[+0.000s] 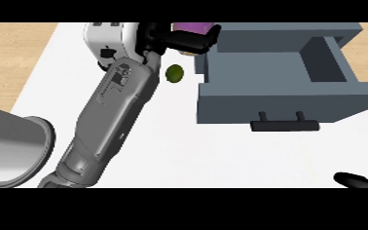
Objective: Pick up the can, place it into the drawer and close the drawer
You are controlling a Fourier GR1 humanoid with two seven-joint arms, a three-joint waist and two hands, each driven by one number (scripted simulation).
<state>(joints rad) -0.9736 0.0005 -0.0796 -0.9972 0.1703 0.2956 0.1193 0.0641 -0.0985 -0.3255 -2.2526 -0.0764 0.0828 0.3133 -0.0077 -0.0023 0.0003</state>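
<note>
A purple can point(194, 28) shows at the top of the head view, just left of the drawer cabinet's back corner. My left hand point(169, 38) is at the end of a long grey forearm that crosses the white counter, and its black fingers point(193, 42) are curled round the can, hiding the can's lower part. The blue-grey drawer point(277, 100) stands pulled out and open to the right of the hand, its black handle point(285, 124) facing me. Only a black tip of my right hand point(351, 179) shows at the lower right edge.
A small green round fruit point(174, 73) lies on the counter between my forearm and the drawer. A white appliance point(108, 40) stands at the back left beside the hand. A grey metal pot point(22, 148) sits at the left edge.
</note>
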